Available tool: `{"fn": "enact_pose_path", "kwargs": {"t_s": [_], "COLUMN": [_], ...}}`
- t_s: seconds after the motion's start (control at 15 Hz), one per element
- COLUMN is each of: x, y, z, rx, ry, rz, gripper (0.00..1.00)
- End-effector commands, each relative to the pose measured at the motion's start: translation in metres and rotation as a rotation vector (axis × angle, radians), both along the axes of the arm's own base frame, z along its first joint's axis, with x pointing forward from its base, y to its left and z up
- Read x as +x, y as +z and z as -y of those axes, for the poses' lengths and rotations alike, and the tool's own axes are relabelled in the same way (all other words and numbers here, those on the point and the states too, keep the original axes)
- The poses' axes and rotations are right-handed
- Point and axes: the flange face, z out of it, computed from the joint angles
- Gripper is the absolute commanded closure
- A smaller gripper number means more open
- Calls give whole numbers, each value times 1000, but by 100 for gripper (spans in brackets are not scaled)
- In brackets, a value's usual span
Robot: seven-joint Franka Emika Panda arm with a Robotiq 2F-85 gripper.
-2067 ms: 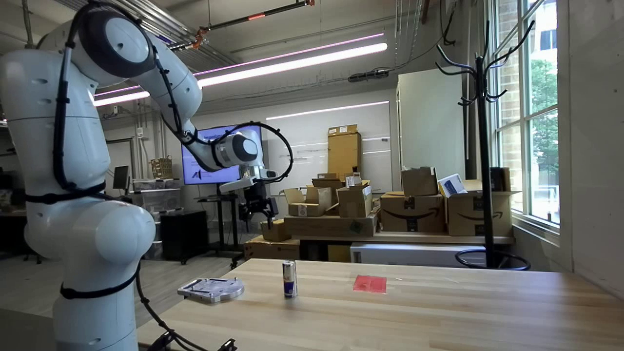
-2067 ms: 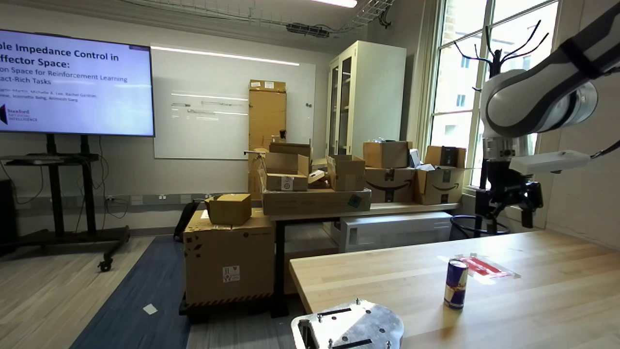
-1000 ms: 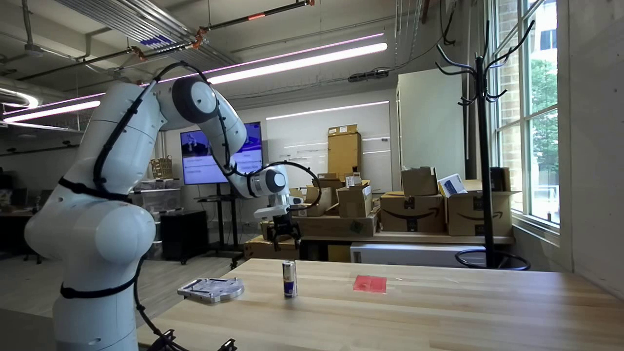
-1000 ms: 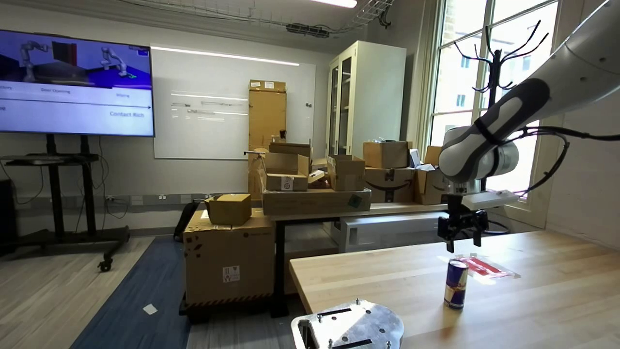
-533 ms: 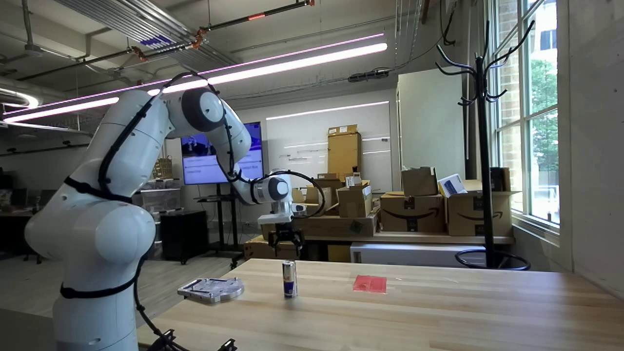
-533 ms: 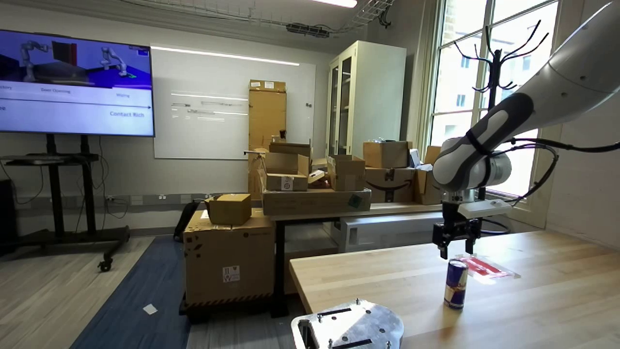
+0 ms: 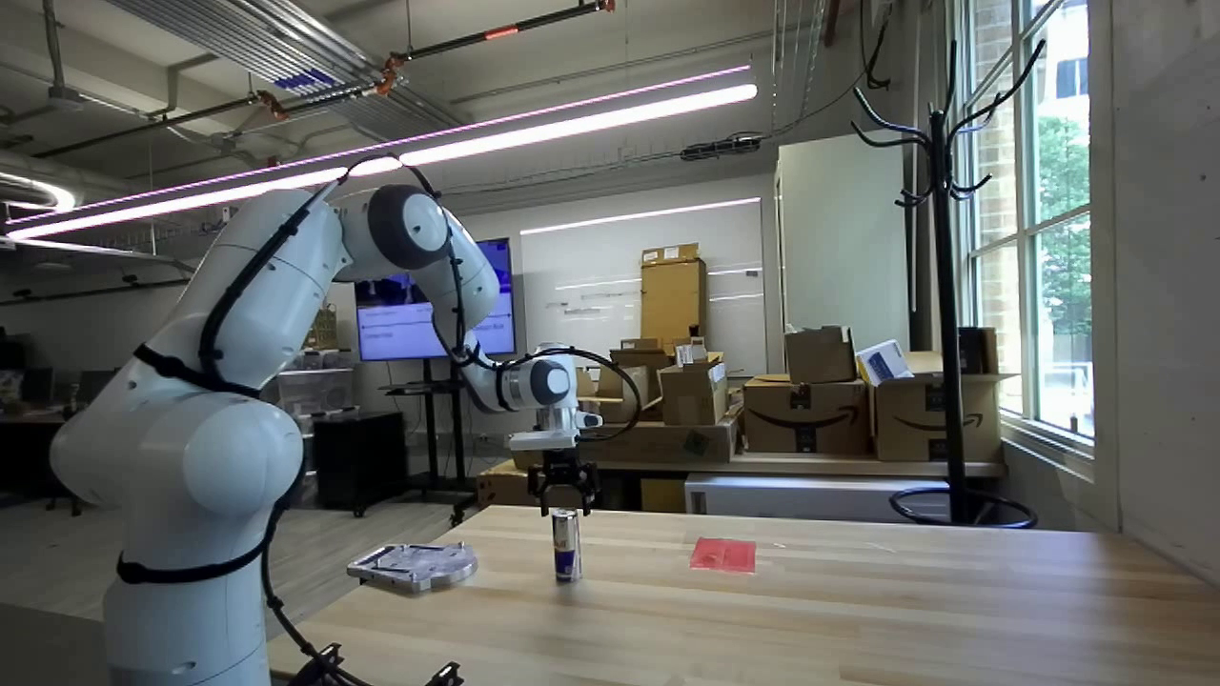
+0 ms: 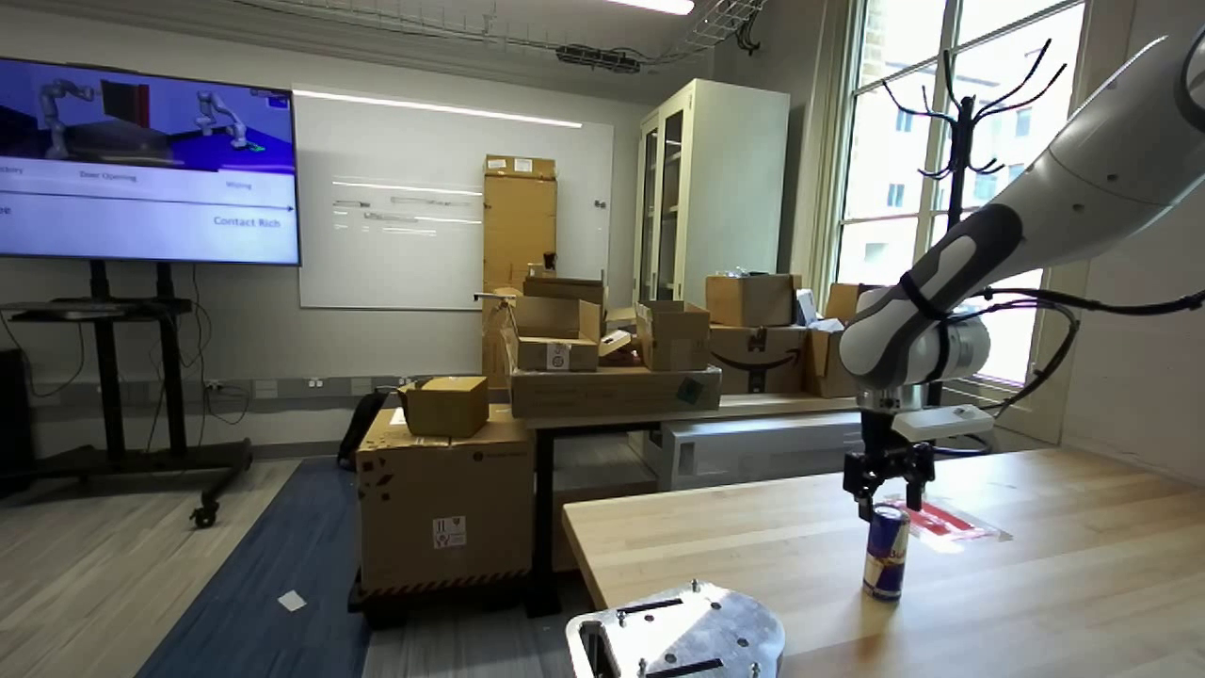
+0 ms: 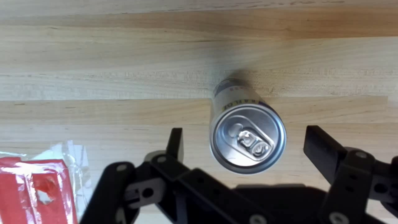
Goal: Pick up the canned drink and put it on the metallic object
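The canned drink (image 7: 566, 554) stands upright on the table, dark blue-purple and silver; it also shows in an exterior view (image 8: 885, 557). In the wrist view I look down on its silvery lid (image 9: 248, 138). My gripper (image 7: 565, 506) is open and points down, right above the can, its fingertips about level with the lid. In the wrist view the lid lies between the spread fingers (image 9: 176, 141), with a gap on both sides. The metallic object (image 7: 413, 566), a flat silvery plate with slots and holes, lies near the table's edge; it shows in an exterior view (image 8: 687, 629), partly cut off.
A flat red item (image 7: 723, 554) in clear plastic lies on the wooden table (image 7: 858, 619), beside the can; it also shows in the wrist view (image 9: 34, 193). Cardboard boxes (image 7: 805, 419) and a coat rack (image 7: 944, 286) stand behind the table.
My arm has moved over to the can and come down, so the open gripper now stands at the can's top. The can and the metallic object have not moved.
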Motion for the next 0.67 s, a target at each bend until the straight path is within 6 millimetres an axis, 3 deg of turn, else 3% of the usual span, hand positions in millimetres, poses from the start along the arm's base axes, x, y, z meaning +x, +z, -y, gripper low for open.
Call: {"fn": "enact_pose_path", "kwargs": {"t_s": [0.0, 0.53, 0.6], "x": [7, 8, 9], "y": [-6, -23, -23], "z": [1, 5, 5], "rx": [15, 23, 25], "ry": [25, 21, 22], "rz": [7, -13, -11], "gripper": [0, 0, 25]}}
